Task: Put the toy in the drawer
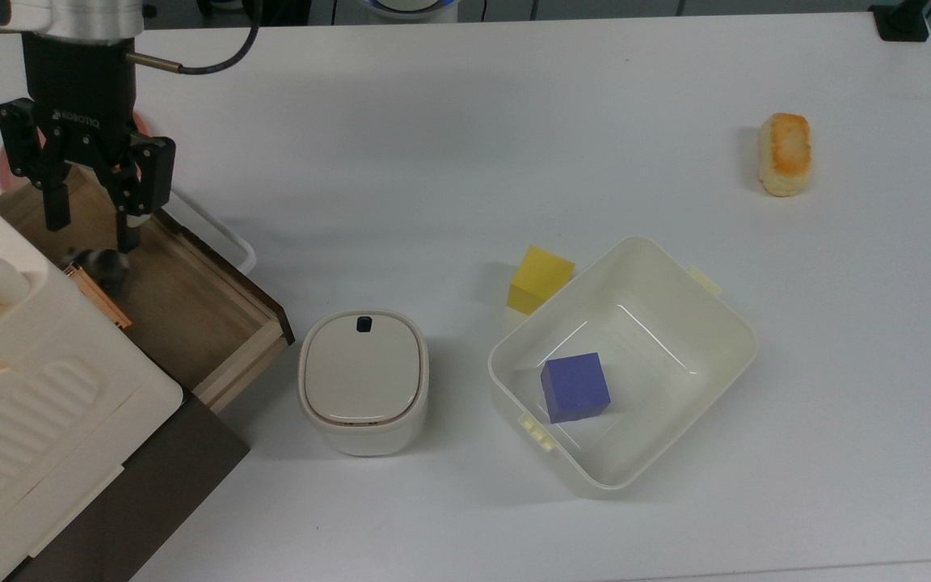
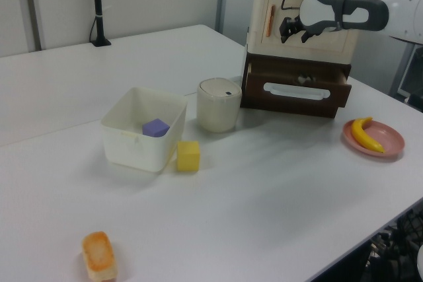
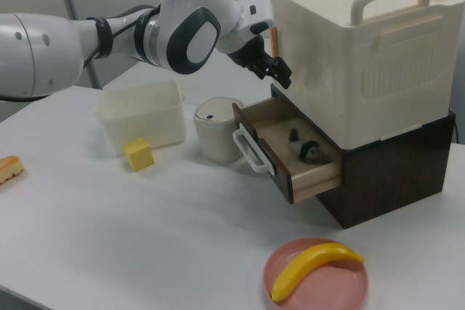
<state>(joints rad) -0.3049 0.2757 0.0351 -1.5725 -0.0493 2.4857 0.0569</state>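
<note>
Panda figurine released into the open drawer, gripper above it with fingers spread wide

The gripper (image 1: 87,218) hangs over the light-wood drawer (image 1: 191,299), its fingers (image 1: 128,230) apart and holding nothing, while the panda figurine (image 1: 98,263) lies on the drawer floor well below them, close to the cream cabinet (image 1: 21,388); the right view shows the panda figurine (image 3: 311,152) deep in the pulled-out drawer (image 3: 320,176), near the table's corner where the cabinet stands. Judging from this, the placing step looks done; the next move calls for lifting the arm straight up clear of the drawer's dark front and white loop handle (image 1: 219,230), without brushing the toy or the cabinet's overhang
</note>
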